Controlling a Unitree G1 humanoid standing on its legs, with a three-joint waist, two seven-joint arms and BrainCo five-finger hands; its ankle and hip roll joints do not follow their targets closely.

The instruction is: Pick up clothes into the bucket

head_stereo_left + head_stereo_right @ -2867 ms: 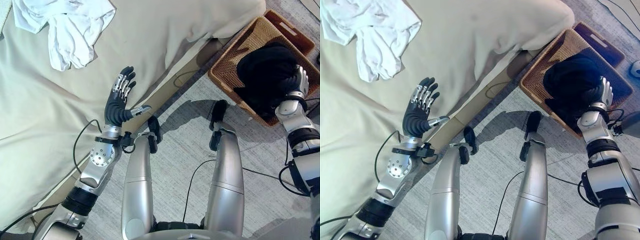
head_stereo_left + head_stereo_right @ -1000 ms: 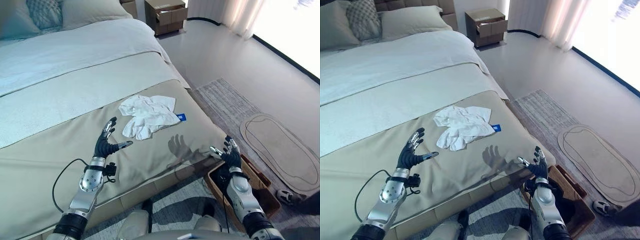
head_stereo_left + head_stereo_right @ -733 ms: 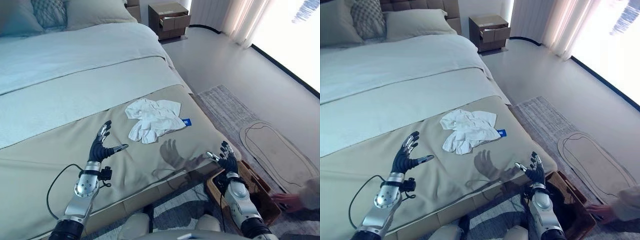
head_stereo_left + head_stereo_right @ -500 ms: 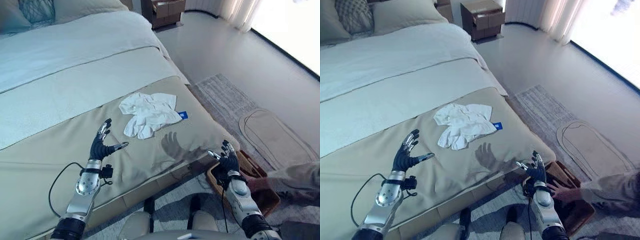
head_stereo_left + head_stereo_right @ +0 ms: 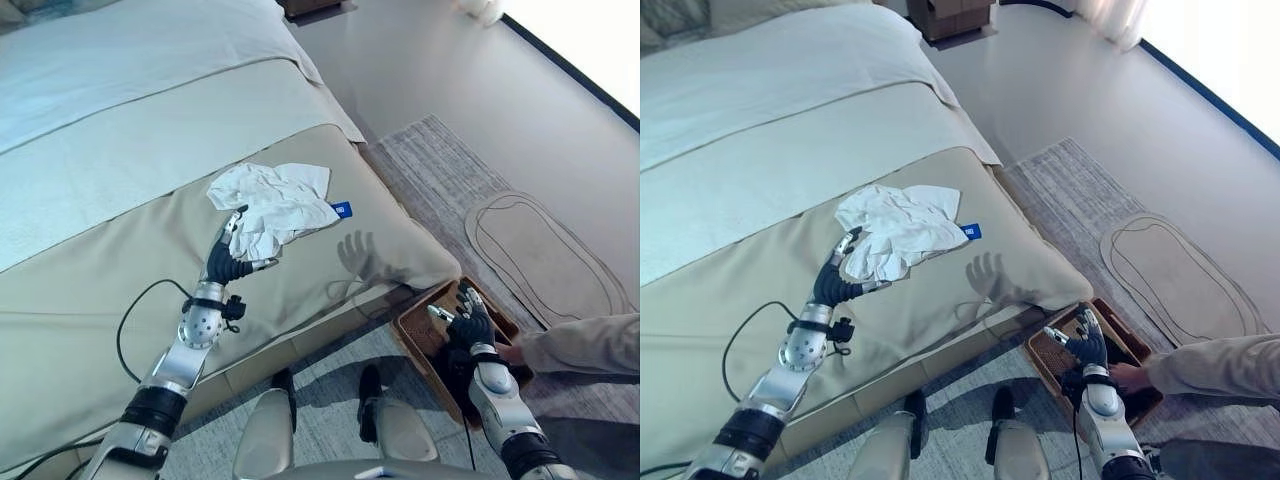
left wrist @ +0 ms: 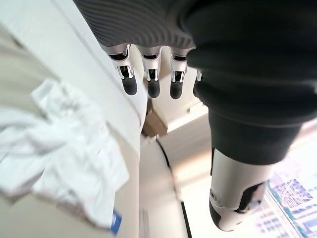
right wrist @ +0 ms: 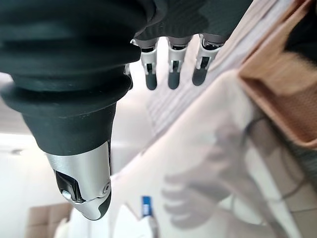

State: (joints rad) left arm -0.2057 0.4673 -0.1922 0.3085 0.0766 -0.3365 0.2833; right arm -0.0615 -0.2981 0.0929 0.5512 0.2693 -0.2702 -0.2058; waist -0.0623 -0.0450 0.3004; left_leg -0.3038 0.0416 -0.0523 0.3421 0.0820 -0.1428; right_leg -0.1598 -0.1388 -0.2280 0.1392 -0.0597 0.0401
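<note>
**Left hand closes in on the white clothes**

Reaching forward, my left hand (image 5: 226, 262) now hangs spread and empty just beside the white clothes (image 5: 268, 206) near the bed (image 5: 120, 150) foot edge. Right hand (image 5: 1087, 350), spread, hovers over the basket (image 5: 1052, 366), where a person's hand (image 5: 1130, 377) has arrived.

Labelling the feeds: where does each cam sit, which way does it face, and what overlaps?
Eye views: head, looking down at the bed, shirt, basket; left hand and right hand show.
Left wrist: along its open fingers toward the shirt.
Right wrist: along its open fingers past the basket to the bed.
Shared: both wrists see the blue tag.
</note>
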